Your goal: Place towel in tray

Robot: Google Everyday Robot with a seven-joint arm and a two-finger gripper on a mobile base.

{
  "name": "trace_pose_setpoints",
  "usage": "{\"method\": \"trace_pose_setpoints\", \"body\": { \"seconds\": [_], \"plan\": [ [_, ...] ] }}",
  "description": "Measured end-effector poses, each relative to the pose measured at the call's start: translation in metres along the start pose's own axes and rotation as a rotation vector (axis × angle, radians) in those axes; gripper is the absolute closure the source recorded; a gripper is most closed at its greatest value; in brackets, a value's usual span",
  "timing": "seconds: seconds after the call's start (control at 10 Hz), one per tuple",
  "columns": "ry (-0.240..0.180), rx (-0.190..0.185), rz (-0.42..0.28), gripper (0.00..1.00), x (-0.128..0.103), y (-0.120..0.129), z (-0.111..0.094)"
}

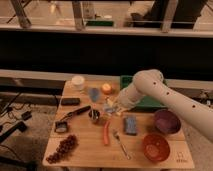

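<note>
Pincer [113,108] clenched, apparently on light grey-blue cloth towel [109,104], over wooden desk [90,150].
Dark green rectangular plastic tray [149,103] just behind; corner label illegible.

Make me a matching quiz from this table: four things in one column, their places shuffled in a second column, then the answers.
Column one:
1. gripper
2. grapes
3. red bowl
4. tray

Column two:
A. front left corner of the table
B. far right side, partly hidden by the arm
C. front right, nearer the camera than the purple bowl
D. over the table's middle, shut on the towel

Pairs: 1-D, 2-A, 3-C, 4-B.
</note>
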Motion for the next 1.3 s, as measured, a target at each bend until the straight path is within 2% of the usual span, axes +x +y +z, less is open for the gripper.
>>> {"method": "trace_pose_setpoints", "body": {
  "seconds": [0.2, 0.3, 0.5, 0.7, 0.9, 1.0, 1.3],
  "plan": [
    [0.002, 0.036, 0.041, 0.86, 0.007, -0.002, -0.002],
    [0.006, 0.08, 0.089, 0.86, 0.023, -0.004, -0.008],
    [0.023, 0.139, 0.151, 0.86, 0.048, -0.006, -0.019],
    [0.061, 0.192, 0.194, 0.86, 0.065, -0.012, -0.031],
    [0.102, 0.234, 0.226, 0.86, 0.089, -0.012, -0.052],
    [0.113, 0.247, 0.228, 0.86, 0.099, -0.017, -0.061],
    [0.119, 0.237, 0.233, 0.86, 0.142, -0.036, -0.071]
  ]
}}
